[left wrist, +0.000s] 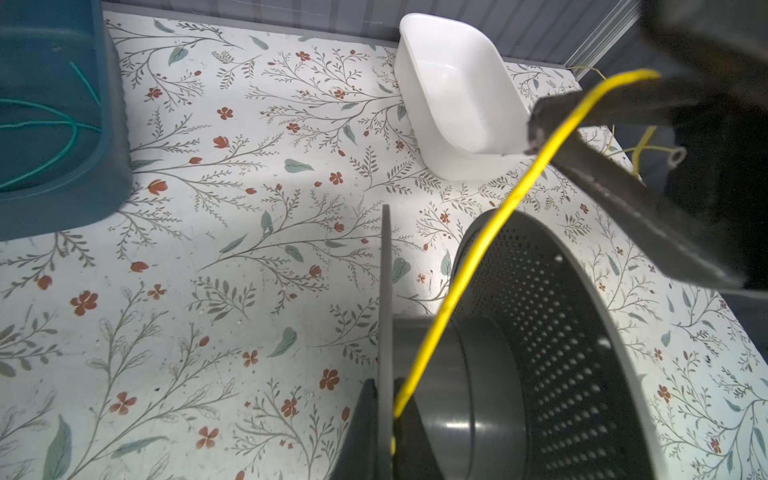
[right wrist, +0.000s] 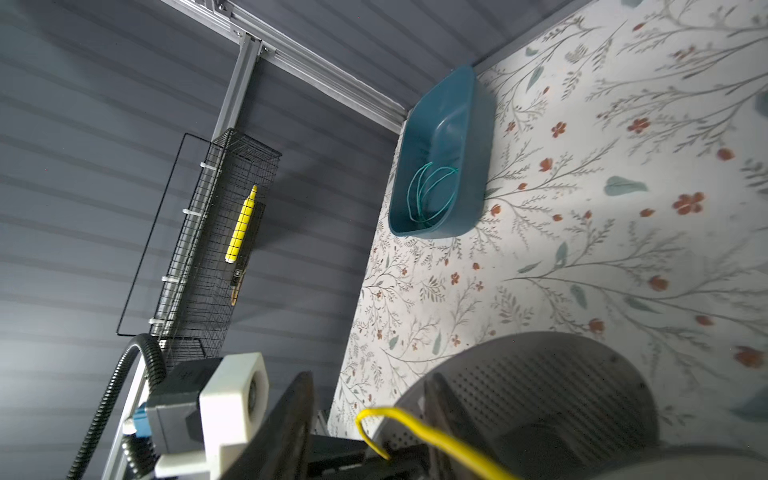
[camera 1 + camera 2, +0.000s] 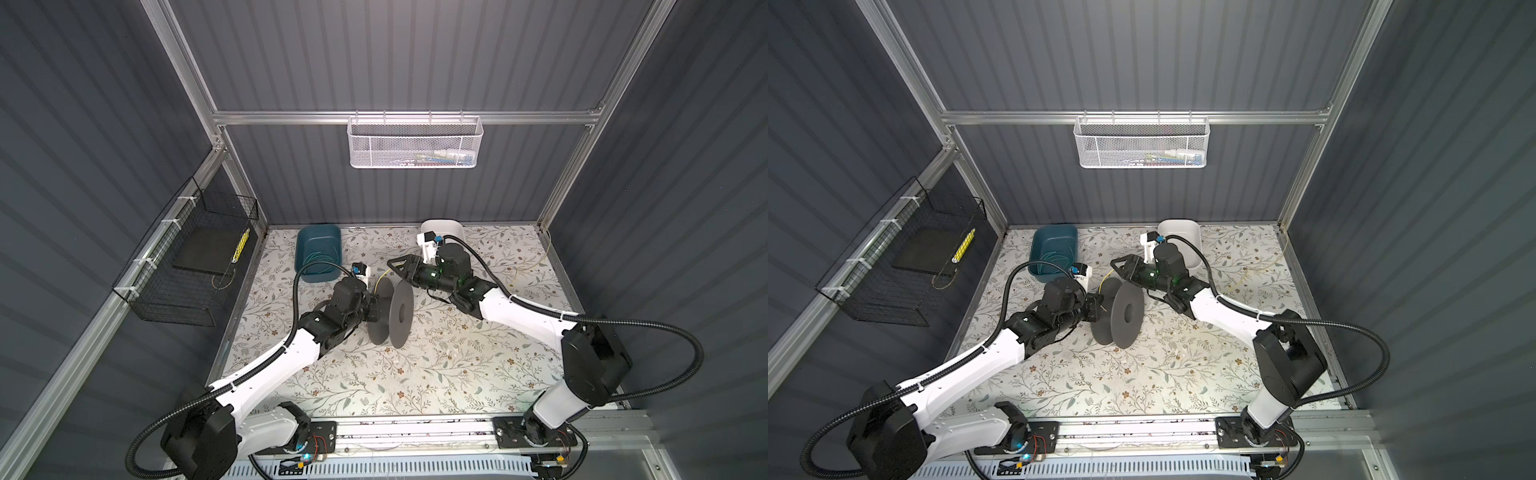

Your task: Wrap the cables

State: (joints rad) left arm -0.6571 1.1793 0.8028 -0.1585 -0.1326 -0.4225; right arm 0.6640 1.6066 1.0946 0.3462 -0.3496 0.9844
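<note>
1. Spool. A dark grey spool stands on its two flange rims at the centre of the floral surface in both top views, with its axis level.

2. Left gripper. The left gripper meets the spool from the left of the frame. Its jaws are closed on the left-hand flange. At bottom centre of the left wrist view, one finger shows on each side of the thin flange edge.

3. Cable. The end of the yellow cable runs down between that flange and one finger. From there it rises across the hub toward the upper right of the left wrist view. It then passes between the jaws of the right gripper, which stand apart with the cable loose between them. More cable lies in loose waves on the surface near the right edge of both top views.

4. Containers. A teal tub at the upper left of the surface holds a coiled teal-green wire. A white tub sits at the rear of the surface, behind the right gripper.
</note>
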